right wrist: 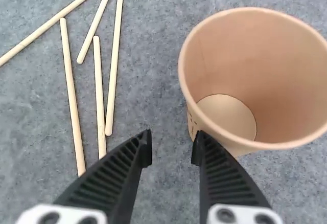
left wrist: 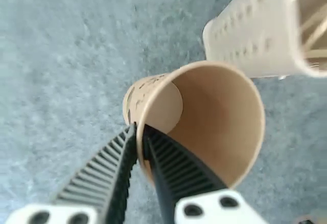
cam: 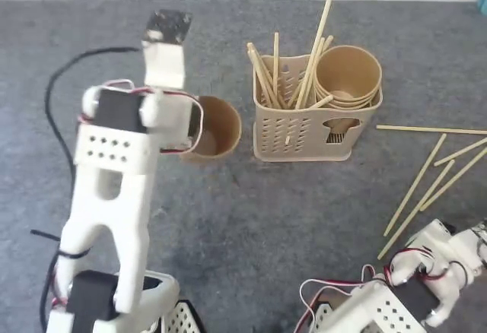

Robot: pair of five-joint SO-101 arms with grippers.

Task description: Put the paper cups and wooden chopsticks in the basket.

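Note:
A brown paper cup (left wrist: pixel 209 116) hangs tilted in my left gripper (left wrist: pixel 139 129), which is shut on its rim, one finger inside and one outside. In the high view this cup (cam: pixel 215 126) is just left of the beige basket (cam: pixel 304 139), which holds several wooden chopsticks (cam: pixel 268 74) and stacked paper cups (cam: pixel 348 74). My right gripper (right wrist: pixel 172 139) is open low over the grey mat. A second upright paper cup (right wrist: pixel 255 75) stands beside one finger, and several loose chopsticks (right wrist: pixel 97 81) lie on the other side.
More loose chopsticks (cam: pixel 422 185) are scattered on the grey mat right of the basket, near the right arm (cam: pixel 434 272). A black cable (cam: pixel 57 82) loops behind the left arm. The basket's perforated wall (left wrist: pixel 255 35) is close to the held cup.

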